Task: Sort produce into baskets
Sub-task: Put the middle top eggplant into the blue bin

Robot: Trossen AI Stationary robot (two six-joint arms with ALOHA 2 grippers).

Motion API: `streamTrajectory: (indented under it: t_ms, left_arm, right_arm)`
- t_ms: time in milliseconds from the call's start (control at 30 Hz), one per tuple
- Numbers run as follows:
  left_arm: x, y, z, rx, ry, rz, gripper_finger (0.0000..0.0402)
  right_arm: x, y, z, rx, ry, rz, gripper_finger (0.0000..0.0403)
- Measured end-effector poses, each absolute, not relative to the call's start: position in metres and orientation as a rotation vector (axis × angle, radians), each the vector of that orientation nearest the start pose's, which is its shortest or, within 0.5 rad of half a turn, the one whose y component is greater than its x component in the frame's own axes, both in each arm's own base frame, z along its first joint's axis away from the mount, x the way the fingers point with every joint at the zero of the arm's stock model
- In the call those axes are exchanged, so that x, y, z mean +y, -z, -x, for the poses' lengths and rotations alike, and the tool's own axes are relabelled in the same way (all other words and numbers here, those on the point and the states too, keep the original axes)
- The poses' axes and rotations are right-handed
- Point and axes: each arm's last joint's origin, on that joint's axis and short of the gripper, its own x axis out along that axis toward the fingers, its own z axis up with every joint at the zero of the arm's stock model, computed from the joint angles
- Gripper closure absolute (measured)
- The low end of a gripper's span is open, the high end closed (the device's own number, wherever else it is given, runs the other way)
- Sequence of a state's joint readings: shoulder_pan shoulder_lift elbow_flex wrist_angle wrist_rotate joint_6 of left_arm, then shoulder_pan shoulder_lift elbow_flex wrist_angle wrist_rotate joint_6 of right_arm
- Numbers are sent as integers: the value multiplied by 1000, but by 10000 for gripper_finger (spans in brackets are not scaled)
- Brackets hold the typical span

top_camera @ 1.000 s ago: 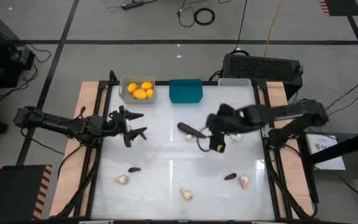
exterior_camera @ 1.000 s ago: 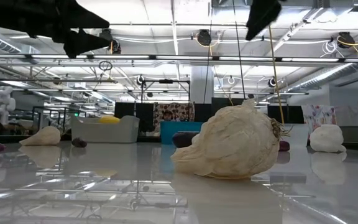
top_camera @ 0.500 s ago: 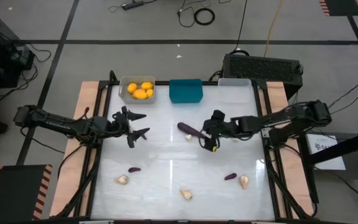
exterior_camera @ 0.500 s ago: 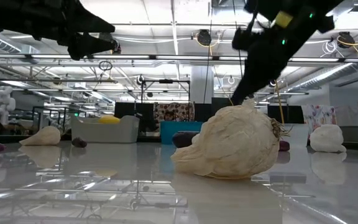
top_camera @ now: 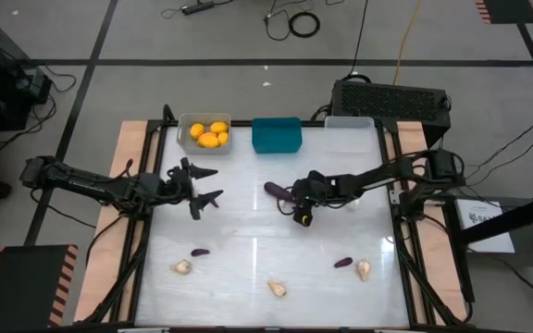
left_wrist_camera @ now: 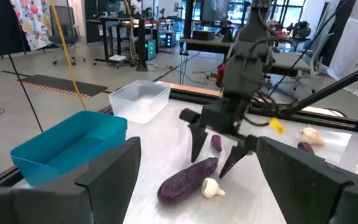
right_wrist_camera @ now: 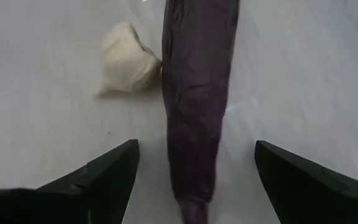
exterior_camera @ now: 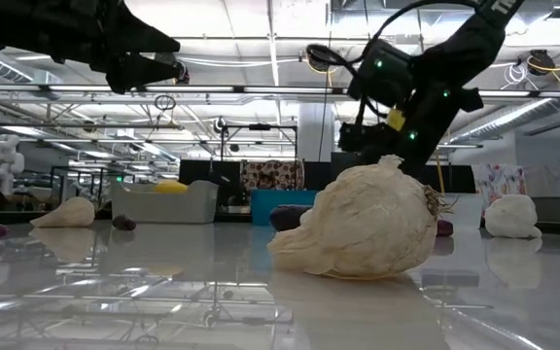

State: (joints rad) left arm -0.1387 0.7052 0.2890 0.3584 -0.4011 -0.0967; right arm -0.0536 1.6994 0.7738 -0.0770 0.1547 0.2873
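Reaching down at the middle of the frame, the right claw (top_camera: 296, 205) is wide open with one finger on each side of a long purple eggplant (right_wrist_camera: 197, 93). A small garlic bulb (right_wrist_camera: 127, 62) lies just beside it on the white desk (top_camera: 248, 245). The left claw (top_camera: 204, 187), also open, hangs at middle left. Farther up, yellow fruits (top_camera: 209, 133) fill the grey basket (top_camera: 185, 131), beside the teal basket (top_camera: 277, 135) and clear basket (top_camera: 350, 124).
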Motion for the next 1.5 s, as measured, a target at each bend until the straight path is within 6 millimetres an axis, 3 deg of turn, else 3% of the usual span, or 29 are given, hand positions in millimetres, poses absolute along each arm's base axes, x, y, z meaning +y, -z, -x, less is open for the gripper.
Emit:
streamTrajectory:
  t_ms: [200, 567, 767, 900, 1133, 1300, 1500]
  left_arm:
    - [-11, -225, -162, 45, -266, 73, 75]
    - [-11, -225, -162, 45, -266, 73, 75]
    - [-11, -225, -162, 45, -266, 72, 75]
    - [-11, -225, -162, 45, -266, 72, 75]
    - [-11, -225, -162, 48, -265, 52, 75]
    - [-11, -225, -162, 48, -265, 48, 75]
    - [-11, -225, -162, 48, -265, 46, 75]
  right_arm:
    - [-25, -114, -302, 998, 342, -221, 142]
    - [-36, -136, -295, 939, 383, -231, 357]
    - [-44, -163, -289, 864, 347, -142, 361]
    - [-57, -187, -287, 804, 371, -37, 337]
    - [-89, -232, -307, 831, 442, 191, 342]
    - [-120, -248, -323, 942, 462, 307, 343]
    - [-155, -243, -346, 1028, 496, 279, 327]
